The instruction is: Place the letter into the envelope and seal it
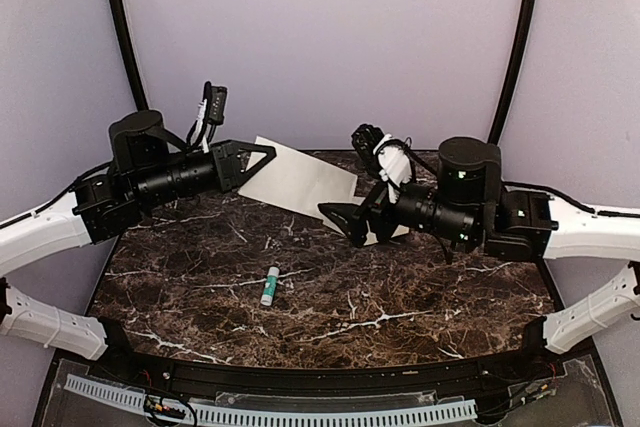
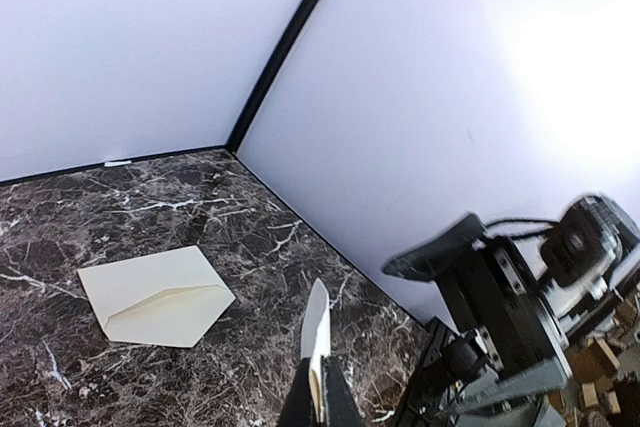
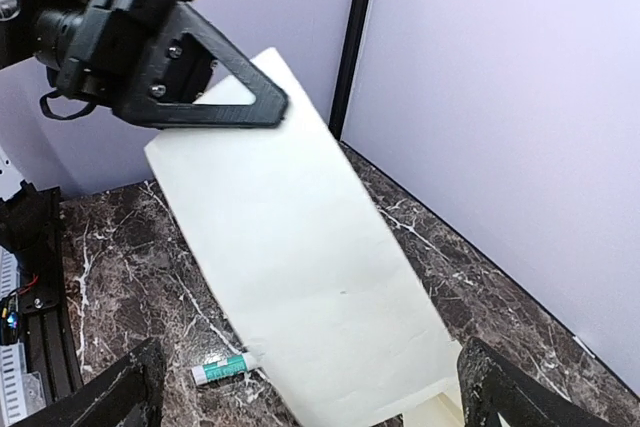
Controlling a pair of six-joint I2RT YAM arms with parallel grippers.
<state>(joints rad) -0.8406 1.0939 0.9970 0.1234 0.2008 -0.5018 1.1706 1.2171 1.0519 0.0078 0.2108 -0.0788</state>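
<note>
My left gripper (image 1: 262, 159) is shut on one edge of the letter (image 1: 302, 181), a cream sheet held up off the table and slanting toward the right arm. From the left wrist the letter (image 2: 317, 327) shows edge-on, pinched between the fingertips (image 2: 318, 362). In the right wrist view the letter (image 3: 300, 267) fills the middle, hanging from the left gripper (image 3: 200, 87). My right gripper (image 1: 346, 223) stands open, its fingers (image 3: 125, 392) wide on either side of the sheet's lower end without touching it. The envelope (image 2: 155, 297) lies flat on the marble with its pointed flap showing, and only its corner (image 3: 440, 412) shows under the letter.
A green-and-white glue stick (image 1: 270, 286) lies on the dark marble table (image 1: 350, 317) toward the middle front, also visible below the sheet as the glue stick (image 3: 225, 369). Pale walls and black corner posts close in the back and sides.
</note>
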